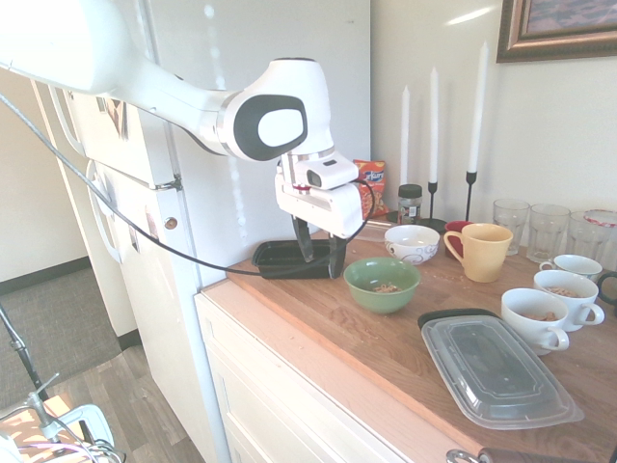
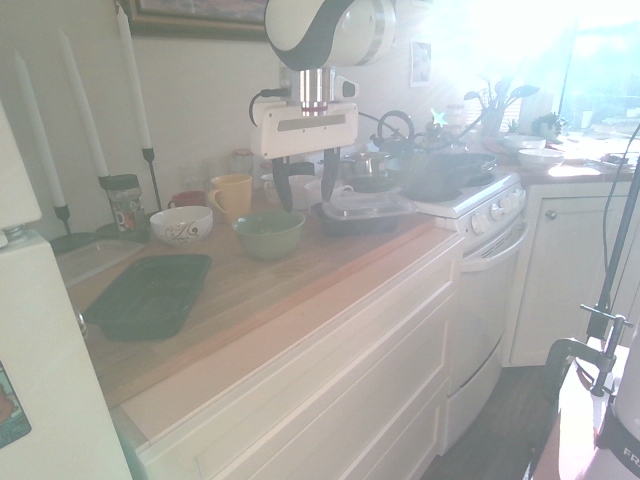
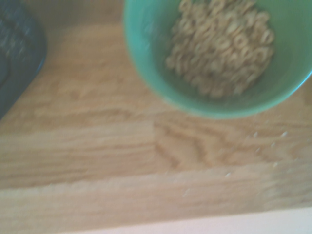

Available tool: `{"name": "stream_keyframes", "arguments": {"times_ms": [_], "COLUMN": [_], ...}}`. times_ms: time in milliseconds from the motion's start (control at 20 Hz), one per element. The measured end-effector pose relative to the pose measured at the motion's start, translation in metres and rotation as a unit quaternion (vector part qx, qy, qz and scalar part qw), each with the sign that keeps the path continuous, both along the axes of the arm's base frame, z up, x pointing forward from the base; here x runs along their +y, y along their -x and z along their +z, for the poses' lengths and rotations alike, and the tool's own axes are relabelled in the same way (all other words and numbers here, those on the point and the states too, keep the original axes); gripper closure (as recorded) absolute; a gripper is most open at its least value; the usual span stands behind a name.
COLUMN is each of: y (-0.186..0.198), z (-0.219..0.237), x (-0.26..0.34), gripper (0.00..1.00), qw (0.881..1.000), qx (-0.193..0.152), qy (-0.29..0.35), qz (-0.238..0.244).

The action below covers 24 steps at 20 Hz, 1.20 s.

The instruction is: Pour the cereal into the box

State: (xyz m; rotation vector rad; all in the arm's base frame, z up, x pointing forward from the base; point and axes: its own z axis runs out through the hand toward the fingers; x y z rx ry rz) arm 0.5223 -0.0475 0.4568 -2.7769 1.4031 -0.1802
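The bench (image 1: 405, 347) is light wood with visible grain, its finish smooth and satiny; the green bowl (image 1: 382, 284) looks like glazed ceramic, glossy, holding dry, matt tan cereal (image 3: 219, 46) rings. The black box (image 2: 148, 294) is ribbed plastic; the lidded container (image 1: 496, 371) has a clear, shiny plastic lid.

A wooden counter (image 1: 386, 338) topped white cabinets (image 2: 330, 380) beside a white fridge (image 1: 222, 125), over a wood-plank floor (image 1: 125, 405). Tall white candles (image 1: 474, 96) stood against the pale wall (image 1: 424, 48) under a framed picture (image 1: 559, 29). Strong daylight washed out the far end, by a white stove (image 2: 470, 200).
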Motion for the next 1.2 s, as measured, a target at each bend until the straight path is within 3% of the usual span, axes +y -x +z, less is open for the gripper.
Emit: {"name": "stream_keyframes", "arguments": {"times_ms": [350,850,1200], "y": [-0.058,-0.105,-0.133], "z": [0.028,-0.037,-0.072], "x": [-0.064,-0.081,-0.080], "gripper": [0.00,0.00,0.00], "qw": [1.000,0.998,0.999], "qx": [0.016,0.054,0.028], "qy": [0.001,0.003,0.007], "qz": [-0.003,0.021,0.034]}}
